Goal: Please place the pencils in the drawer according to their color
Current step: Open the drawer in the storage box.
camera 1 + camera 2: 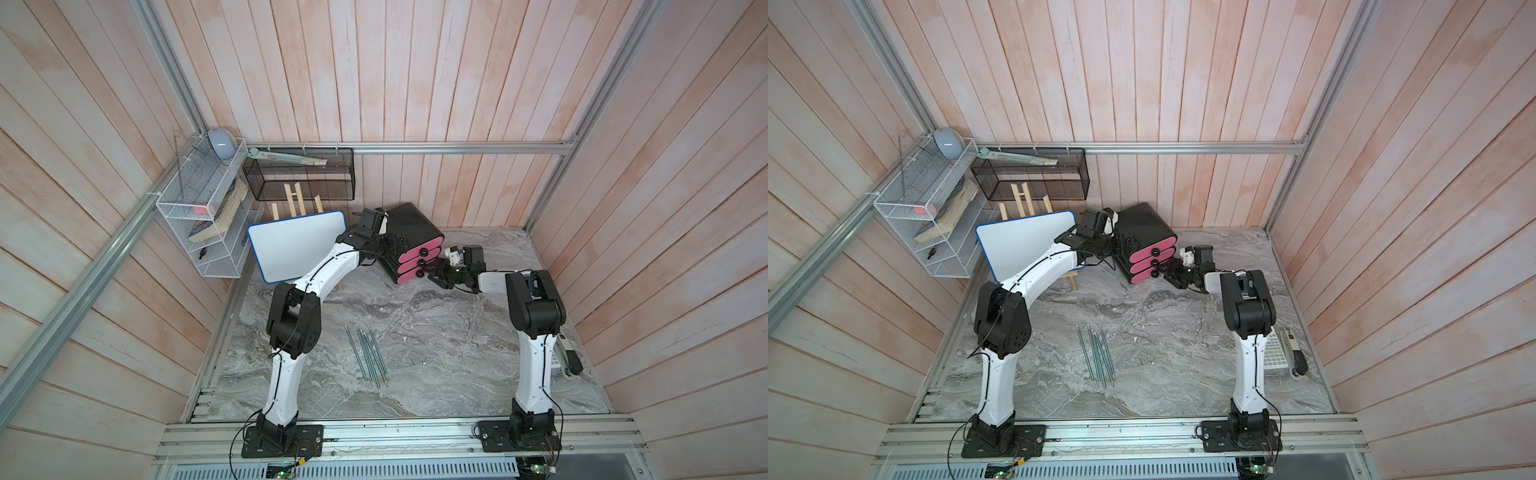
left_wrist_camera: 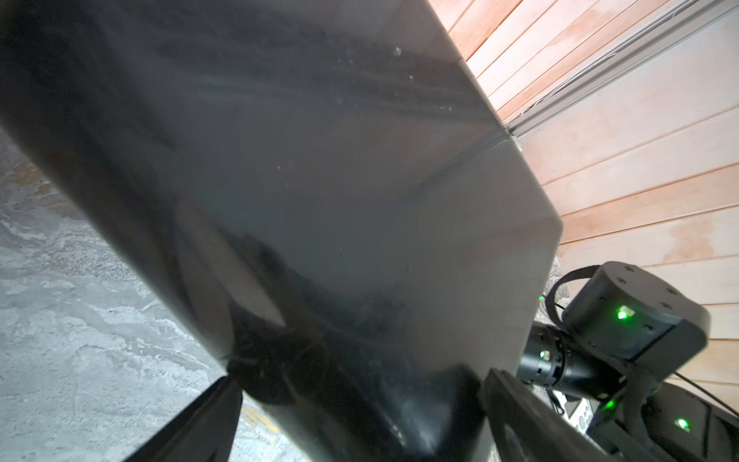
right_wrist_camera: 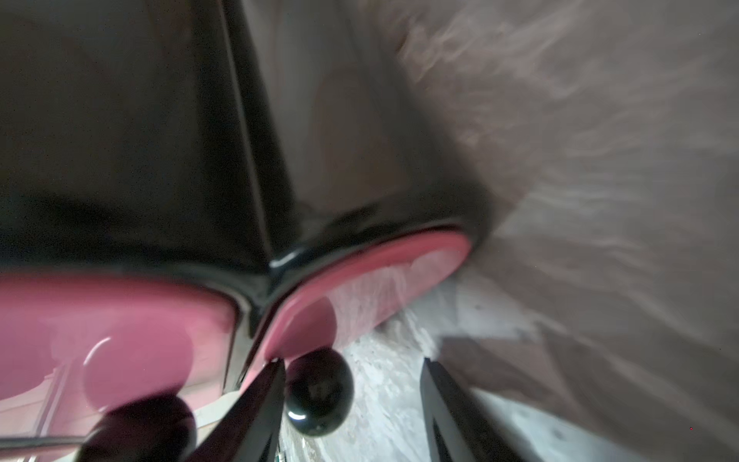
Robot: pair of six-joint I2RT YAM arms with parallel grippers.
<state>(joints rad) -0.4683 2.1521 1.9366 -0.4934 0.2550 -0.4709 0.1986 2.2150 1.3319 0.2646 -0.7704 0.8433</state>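
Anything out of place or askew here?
The drawer sits skewed to the back wall, with the left gripper against its side and the right gripper open around the bottom knob. All three trays look shut while teal pencils lie loose on the table. Nothing spilled or broken.

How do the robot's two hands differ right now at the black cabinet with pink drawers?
The left hand spans the cabinet's body, a finger at each side; the right hand is at the front, by the bottom drawer's knob. The left hand's jaws look filled by the body; the right hand's stand open, one finger touching the knob, the other clear. Both are at the cabinet.
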